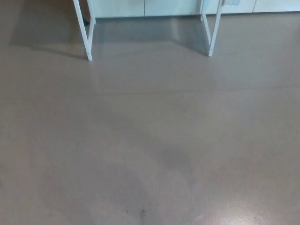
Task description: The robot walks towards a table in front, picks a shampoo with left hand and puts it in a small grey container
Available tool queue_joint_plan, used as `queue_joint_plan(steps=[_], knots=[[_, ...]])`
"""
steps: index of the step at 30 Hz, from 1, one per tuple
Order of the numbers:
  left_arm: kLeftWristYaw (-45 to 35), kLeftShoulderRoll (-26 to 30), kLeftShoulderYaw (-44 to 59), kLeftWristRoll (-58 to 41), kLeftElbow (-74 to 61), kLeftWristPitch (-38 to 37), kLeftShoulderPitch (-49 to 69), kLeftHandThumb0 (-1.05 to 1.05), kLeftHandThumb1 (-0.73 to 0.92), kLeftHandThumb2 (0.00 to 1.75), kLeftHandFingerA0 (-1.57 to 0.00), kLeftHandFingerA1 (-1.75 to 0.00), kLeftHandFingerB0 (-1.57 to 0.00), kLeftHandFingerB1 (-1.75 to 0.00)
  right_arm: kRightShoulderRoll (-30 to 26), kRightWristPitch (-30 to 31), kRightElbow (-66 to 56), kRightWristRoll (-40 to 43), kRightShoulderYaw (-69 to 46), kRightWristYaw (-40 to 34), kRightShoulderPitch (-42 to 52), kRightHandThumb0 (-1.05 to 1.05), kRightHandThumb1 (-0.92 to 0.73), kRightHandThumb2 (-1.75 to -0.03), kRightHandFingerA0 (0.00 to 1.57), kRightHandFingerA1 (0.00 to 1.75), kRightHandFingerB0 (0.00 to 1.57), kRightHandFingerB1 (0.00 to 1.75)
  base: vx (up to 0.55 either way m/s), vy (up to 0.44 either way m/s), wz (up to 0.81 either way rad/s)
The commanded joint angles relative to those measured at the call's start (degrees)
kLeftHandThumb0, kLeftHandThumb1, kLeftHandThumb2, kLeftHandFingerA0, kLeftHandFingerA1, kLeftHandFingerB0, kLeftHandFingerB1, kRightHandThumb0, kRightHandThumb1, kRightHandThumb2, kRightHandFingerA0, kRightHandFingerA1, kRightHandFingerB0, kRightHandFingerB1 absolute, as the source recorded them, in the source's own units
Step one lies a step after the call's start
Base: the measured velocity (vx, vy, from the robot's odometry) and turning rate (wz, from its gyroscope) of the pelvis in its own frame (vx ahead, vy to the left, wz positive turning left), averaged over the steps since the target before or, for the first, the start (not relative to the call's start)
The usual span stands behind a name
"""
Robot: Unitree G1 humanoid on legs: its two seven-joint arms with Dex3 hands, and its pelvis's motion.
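No shampoo bottle and no grey container show in the head view. Only the lower part of a white table appears at the top: its left legs (86,29) and its right legs (211,29) stand on the floor. The tabletop lies above the picture's upper edge and is hidden. Neither of my hands nor any part of my arms is in the picture.
Grey-brown floor (150,140) fills nearly the whole view between me and the table legs. Behind the legs runs a pale wall base or cabinet front (145,7). A soft shadow lies on the floor under the table.
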Motion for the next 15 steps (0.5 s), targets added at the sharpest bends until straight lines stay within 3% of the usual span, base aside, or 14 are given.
queue_joint_plan(steps=[1,7,10,13,15], knots=[[0.42,0.72,0.19,-0.41,0.81,-2.02,0.56,-0.34,0.60,0.58,-0.78,-0.63,-0.24,-0.31,-0.94,-0.81,0.75,0.78,-0.23,1.28,-0.79,-0.41,-0.73,-0.61,0.52,0.42,0.31,0.32,0.02,-0.136,0.19],[-0.91,0.89,0.54,-1.12,0.83,-1.57,-2.77,-0.32,0.61,0.58,-0.76,-0.63,-0.23,-0.30,-1.03,-0.18,1.64,0.73,-0.42,0.64,-4.05,-0.41,-0.72,-0.62,0.53,0.42,0.32,0.32,0.04,0.064,-0.06],[0.21,0.95,-0.13,-0.30,1.12,-1.12,-4.17,-0.36,0.62,0.62,-0.79,-0.60,-0.22,-0.32,-1.37,0.32,2.18,0.17,-0.02,0.59,-5.34,-0.43,-0.73,-0.61,0.53,0.41,0.32,0.31,0.16,0.289,-0.32],[-0.81,0.84,1.55,-2.34,0.23,-2.01,-5.99,-0.33,0.60,0.59,-0.78,-0.71,-0.25,-0.30,-1.58,0.47,1.26,1.24,-0.79,1.13,-6.94,-0.43,-0.72,-0.61,0.54,0.42,0.30,0.31,0.18,0.517,-0.16],[-1.10,0.53,2.44,-3.02,0.07,-1.71,-6.96,-0.32,0.60,0.58,-0.77,-0.73,-0.27,-0.30,-1.70,0.45,1.09,1.70,-1.30,1.34,-7.58,-0.44,-0.72,-0.62,0.53,0.42,0.30,0.31,0.25,0.176,0.06]])
